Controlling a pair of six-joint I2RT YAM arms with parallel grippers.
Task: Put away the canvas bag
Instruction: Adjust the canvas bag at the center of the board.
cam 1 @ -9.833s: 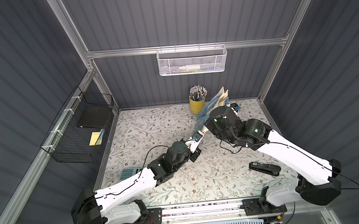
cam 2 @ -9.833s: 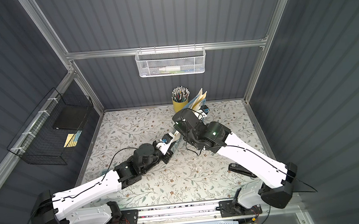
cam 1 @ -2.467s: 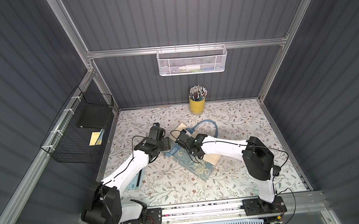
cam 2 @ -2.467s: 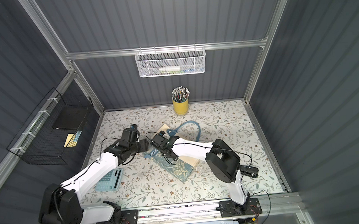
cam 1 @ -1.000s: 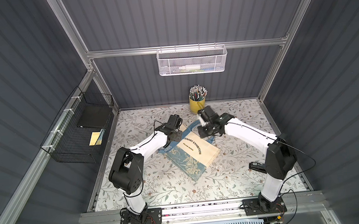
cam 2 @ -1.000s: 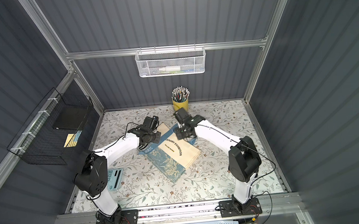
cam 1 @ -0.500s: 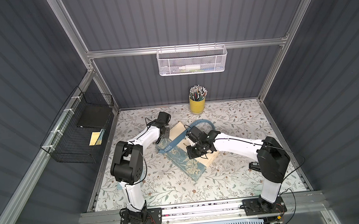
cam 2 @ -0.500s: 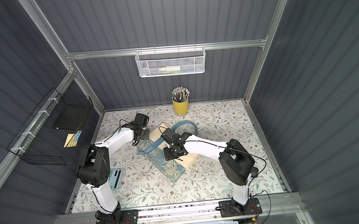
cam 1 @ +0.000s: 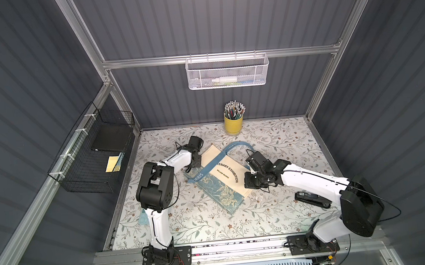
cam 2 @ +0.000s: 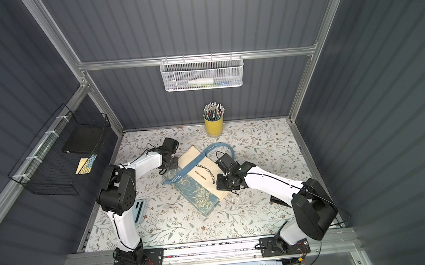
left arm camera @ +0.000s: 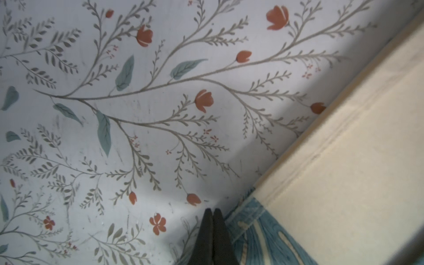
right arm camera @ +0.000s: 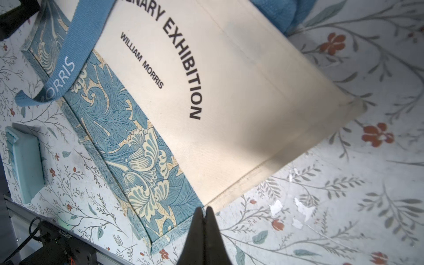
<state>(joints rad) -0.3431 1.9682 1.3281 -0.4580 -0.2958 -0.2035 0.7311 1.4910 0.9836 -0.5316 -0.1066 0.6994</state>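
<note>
Lying flat, bag (cam 1: 231,177) sits between left gripper (left arm camera: 212,213) and right gripper (right arm camera: 203,211), both pressed together, empty.
Limp, light canvas likely sags; strap (right arm camera: 68,52) looks the best hold.

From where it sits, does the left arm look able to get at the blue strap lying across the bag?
Probably yes: the left gripper is shut beside the bag's edge, and the strap lies uncovered on top close by.

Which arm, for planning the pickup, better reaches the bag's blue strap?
Left, probably: left gripper sits shut beside the strap end on the canvas bag; right gripper is at the opposite edge.
</note>
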